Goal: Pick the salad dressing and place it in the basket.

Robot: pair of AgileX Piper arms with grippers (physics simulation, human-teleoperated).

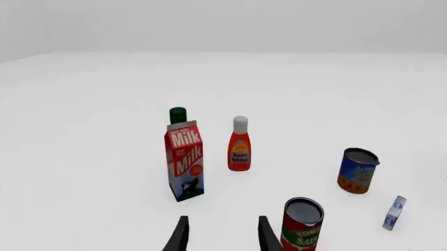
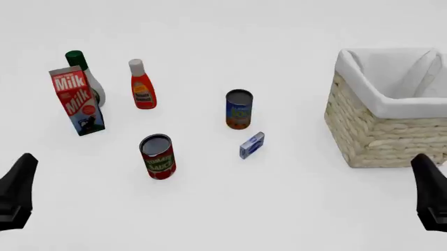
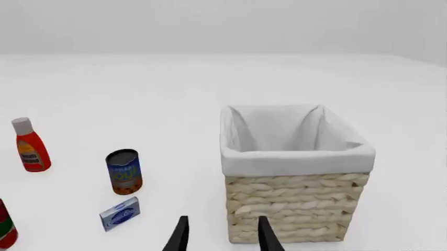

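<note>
Both grippers, left (image 2: pixel 18 191) and right (image 2: pixel 429 191), hang open and empty, dressing (image 2: pixel 85 78) tucked at eleven o'clock behind the milk (image 2: pixel 75 100) — a careless reach topples that carton.

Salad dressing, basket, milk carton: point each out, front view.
salad dressing (image 2: pixel 75 57), front view, on its dark green cap.
basket (image 2: pixel 377 130), front view, on its woven front wall.
milk carton (image 2: pixel 75 102), front view, on its red front face.

woven wicker basket (image 2: pixel 380 137), white cloth lining (image 2: pixel 391 78)
</note>
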